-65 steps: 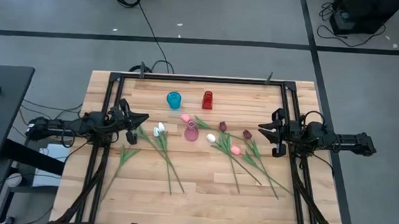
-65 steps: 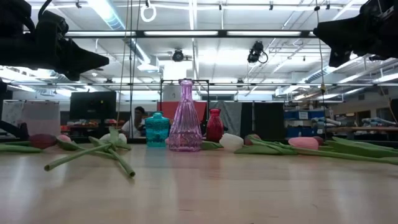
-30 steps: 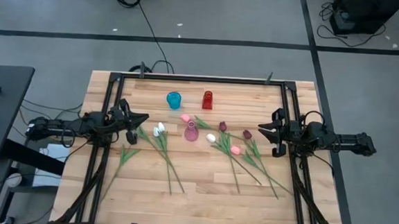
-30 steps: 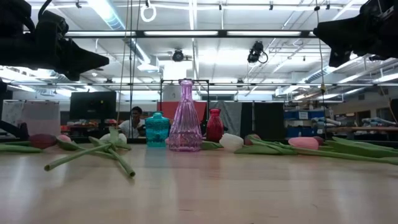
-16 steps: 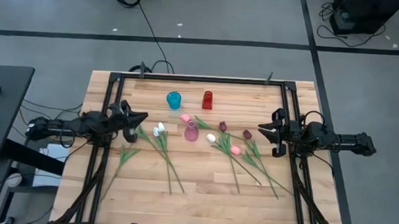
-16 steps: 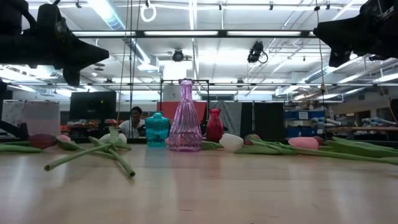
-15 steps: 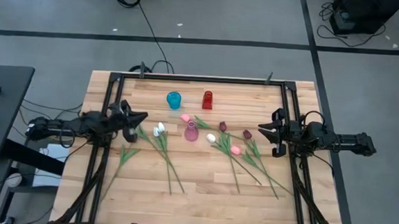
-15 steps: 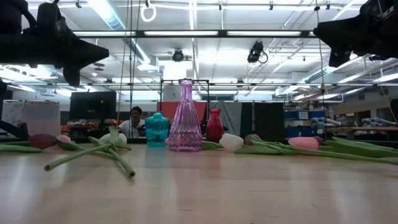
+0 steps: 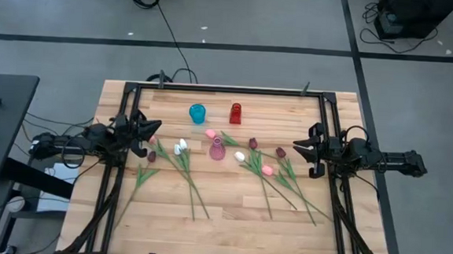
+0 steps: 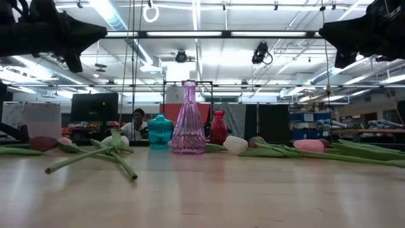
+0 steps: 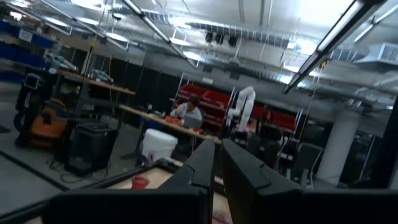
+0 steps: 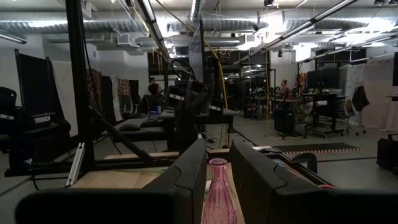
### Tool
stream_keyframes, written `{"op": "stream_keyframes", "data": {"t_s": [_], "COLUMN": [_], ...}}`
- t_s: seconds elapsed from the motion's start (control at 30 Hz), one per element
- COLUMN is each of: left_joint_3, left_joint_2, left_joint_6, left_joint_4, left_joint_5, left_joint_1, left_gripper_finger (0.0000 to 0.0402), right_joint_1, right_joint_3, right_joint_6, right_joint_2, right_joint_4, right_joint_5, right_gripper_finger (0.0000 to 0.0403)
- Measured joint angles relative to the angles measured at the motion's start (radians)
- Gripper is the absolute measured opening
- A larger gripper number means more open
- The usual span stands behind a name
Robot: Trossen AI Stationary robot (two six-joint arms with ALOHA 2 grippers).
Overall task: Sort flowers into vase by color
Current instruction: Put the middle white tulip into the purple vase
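Observation:
The tulips lie flat on the wooden table in two loose groups. The left group [image 9: 179,148] has white, pink and maroon heads; the right group [image 9: 267,169] has maroon, white and pink heads, with stems running toward the near edge. In the low view they show as the left group [image 10: 95,153] and the right group [image 10: 316,149]. A pink vase [image 9: 217,150] stands between them, with a teal vase [image 9: 197,113] and a red vase [image 9: 235,112] behind it. My left gripper [image 9: 156,126] hovers high over the left group, fingers nearly together. My right gripper [image 9: 296,147] hangs slightly open right of the right group, aimed at the pink vase [image 12: 217,186].
The black frame rails [image 9: 229,88] run along the table's far edge and both sides. The three vases [image 10: 188,120] stand upright in the middle of the far half. Bare wood [image 9: 228,229] lies along the near edge. A person sits in the room beyond the table [image 10: 136,123].
My left gripper has risen and drawn back a little toward the table's far-left, tipping its fingers upward. A pink and a maroon tulip head that it covered in the high view now show. The right arm, the flowers and the vases have stayed where they were.

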Motion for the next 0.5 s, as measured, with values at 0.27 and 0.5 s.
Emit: {"op": "stream_keyframes", "data": {"t_s": [0.27, 0.5], "left_joint_3": [0.037, 0.179], "left_joint_2": [0.116, 0.442], "left_joint_6": [-0.082, -0.188], "left_joint_4": [-0.008, -0.042], "left_joint_5": [0.010, 0.074], "left_joint_1": [0.000, -0.006], "left_gripper_finger": [0.0035, 0.0035], "right_joint_1": [-0.001, -0.006], "right_joint_3": [0.000, 0.000], "right_joint_6": [-0.008, 0.053], "right_joint_2": [0.000, 0.004], "right_joint_4": [0.183, 0.234], "right_joint_5": [0.061, 0.077], "right_gripper_finger": [0.0087, 0.0087]}}
